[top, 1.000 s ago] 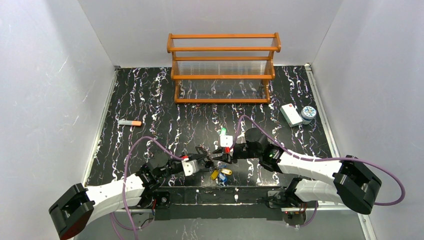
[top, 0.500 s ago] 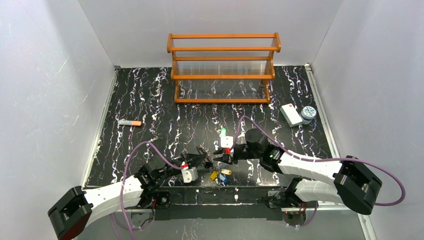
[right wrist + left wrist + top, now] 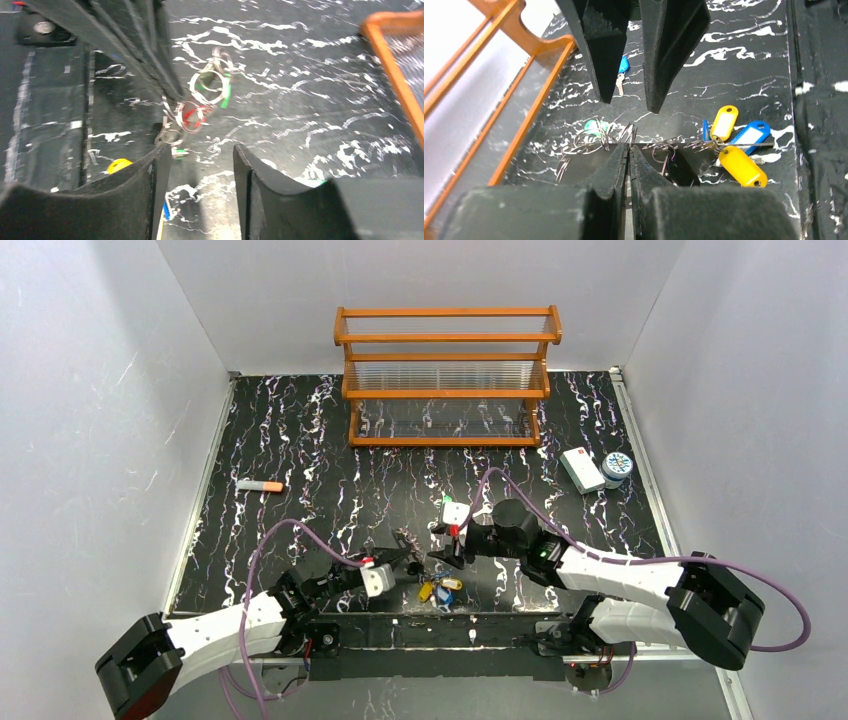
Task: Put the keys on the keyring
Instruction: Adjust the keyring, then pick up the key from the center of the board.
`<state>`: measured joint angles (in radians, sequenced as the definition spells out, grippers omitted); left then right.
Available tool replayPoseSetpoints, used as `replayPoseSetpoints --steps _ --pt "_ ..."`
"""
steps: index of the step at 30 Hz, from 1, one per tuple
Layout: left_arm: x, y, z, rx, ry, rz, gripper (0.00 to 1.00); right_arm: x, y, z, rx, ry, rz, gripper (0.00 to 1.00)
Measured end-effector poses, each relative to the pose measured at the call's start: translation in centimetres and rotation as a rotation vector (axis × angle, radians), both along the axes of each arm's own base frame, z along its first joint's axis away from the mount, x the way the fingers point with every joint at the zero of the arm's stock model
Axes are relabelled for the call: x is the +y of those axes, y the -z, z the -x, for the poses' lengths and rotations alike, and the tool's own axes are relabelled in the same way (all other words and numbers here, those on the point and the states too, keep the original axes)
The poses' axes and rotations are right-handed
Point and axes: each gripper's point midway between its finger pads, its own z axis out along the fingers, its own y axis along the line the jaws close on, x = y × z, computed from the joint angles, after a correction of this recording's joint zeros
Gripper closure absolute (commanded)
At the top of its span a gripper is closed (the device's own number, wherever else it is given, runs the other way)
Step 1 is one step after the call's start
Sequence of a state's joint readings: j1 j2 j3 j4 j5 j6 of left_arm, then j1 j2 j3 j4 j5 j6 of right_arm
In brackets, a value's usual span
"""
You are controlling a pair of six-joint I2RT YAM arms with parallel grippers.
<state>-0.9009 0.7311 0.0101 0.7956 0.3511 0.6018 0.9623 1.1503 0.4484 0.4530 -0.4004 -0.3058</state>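
In the left wrist view my left gripper (image 3: pixel 629 148) is shut on the flat dark keyring (image 3: pixel 585 142), whose linked wire loops spread left of the tips. Yellow and blue tagged keys (image 3: pixel 740 167) lie right of it, with a black tag (image 3: pixel 680 169) beside the fingers. A blue key (image 3: pixel 623 67) lies farther off. My right gripper (image 3: pixel 200 159) stands open with only table between its fingers. It faces the loops carrying a green key (image 3: pixel 225 95) and a red one (image 3: pixel 189 114). From above, the left gripper (image 3: pixel 406 565) and the right gripper (image 3: pixel 446 546) nearly meet over the keys (image 3: pixel 438 588).
An orange wooden rack (image 3: pixel 447 375) stands at the back. A white box (image 3: pixel 580 468) and a round patterned tin (image 3: pixel 617 465) sit at the right. An orange-tipped grey stick (image 3: pixel 260 485) lies at the left. White walls close in three sides.
The right gripper's jaws have widened and it has drawn slightly back from the loops. The left gripper stays shut and has barely moved.
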Motion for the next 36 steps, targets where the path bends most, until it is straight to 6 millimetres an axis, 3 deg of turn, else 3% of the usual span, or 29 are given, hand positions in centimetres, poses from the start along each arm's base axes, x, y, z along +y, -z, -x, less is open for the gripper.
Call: replayPoseSetpoints --steps 4,7,16,19,21,27,36 --pt "0.3 0.5 -0.6 0.177 -0.085 0.057 1.0 -0.8 0.1 -2.6 0.068 0.207 -0.024 0.2" --pt "0.2 0.7 -1.2 0.32 -0.153 0.103 1.0 -2.2 0.2 -5.4 0.157 0.424 -0.051 0.16" --pt "-0.5 1.1 -3.0 0.619 -0.313 0.216 1.0 -6.2 1.9 -15.7 0.503 0.948 -0.003 0.2" --pt "-0.7 1.1 -3.0 0.659 -0.323 0.231 1.0 -7.5 3.3 -17.8 0.616 1.041 0.034 0.25" --pt "-0.7 1.1 -3.0 0.673 -0.327 0.237 1.0 -7.9 4.6 -18.0 0.67 1.054 0.082 0.3" --pt "-0.5 1.1 -3.1 0.688 -0.346 0.247 1.0 -7.1 8.0 -16.0 0.804 1.005 0.244 0.38" --pt "-0.2 1.2 -3.2 0.69 -0.362 0.241 1.0 -3.9 8.2 -14.4 0.724 1.019 0.367 0.46"
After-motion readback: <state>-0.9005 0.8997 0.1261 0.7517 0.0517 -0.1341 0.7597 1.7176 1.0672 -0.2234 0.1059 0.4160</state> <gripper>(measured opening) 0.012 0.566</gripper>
